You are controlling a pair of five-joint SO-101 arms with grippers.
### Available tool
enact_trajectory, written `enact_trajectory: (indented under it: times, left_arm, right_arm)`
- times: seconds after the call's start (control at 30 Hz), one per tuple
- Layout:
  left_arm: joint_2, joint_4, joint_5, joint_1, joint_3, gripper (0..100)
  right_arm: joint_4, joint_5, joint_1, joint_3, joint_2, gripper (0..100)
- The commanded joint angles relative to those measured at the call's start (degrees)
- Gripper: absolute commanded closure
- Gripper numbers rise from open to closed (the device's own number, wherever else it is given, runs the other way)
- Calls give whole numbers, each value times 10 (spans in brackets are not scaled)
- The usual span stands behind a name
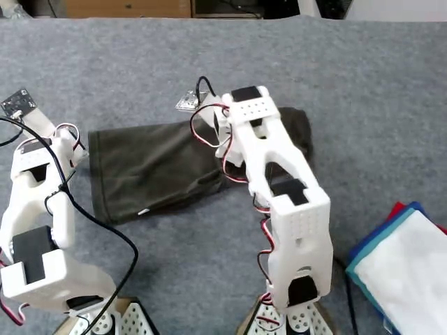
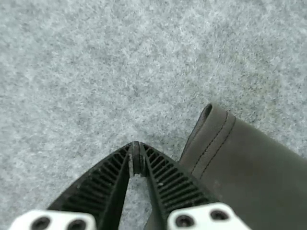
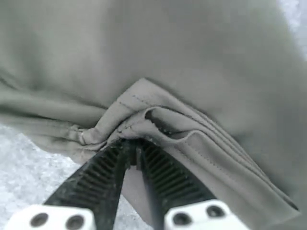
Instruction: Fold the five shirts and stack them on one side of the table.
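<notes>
A dark olive shirt [image 1: 154, 167] lies folded into a long band across the middle of the grey table cover [image 1: 363, 84]. In the right wrist view my right gripper [image 3: 136, 146] is shut on a bunched fold of this shirt [image 3: 168, 57] near its lower edge. That arm [image 1: 279, 181] stands over the shirt's right half. My left gripper [image 2: 135, 160] is shut with nothing in it, just off the shirt's hemmed corner [image 2: 230, 153]. In the high view the left gripper [image 1: 73, 146] sits by the shirt's left end.
A stack of folded shirts [image 1: 405, 265], white on top with teal, blue and red edges below, sits at the near right corner. Cables hang from both arms. Bare table cover stretches behind the shirt and to the far right.
</notes>
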Motion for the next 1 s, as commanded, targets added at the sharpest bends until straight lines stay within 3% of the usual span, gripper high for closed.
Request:
enact_trajectory:
  times: [0.0,0.23,0.5,0.77,0.97]
  left_arm:
    - [-4,4,-4,6,-22,975]
    - [-4,4,-4,7,-22,975]
    - [-4,4,-4,7,-16,975]
    - [-4,14,-30,25,-14,975]
    - [-9,86,-18,36,-46,805]
  right_arm:
    - [16,-1,-7,-35,-4,992]
    - [33,-1,18,-33,-111,992]
    - [-54,-5,-15,8,7,993]
    - [-4,-33,-3,-45,-35,993]
    - [-2,-107,7,-36,-190,993]
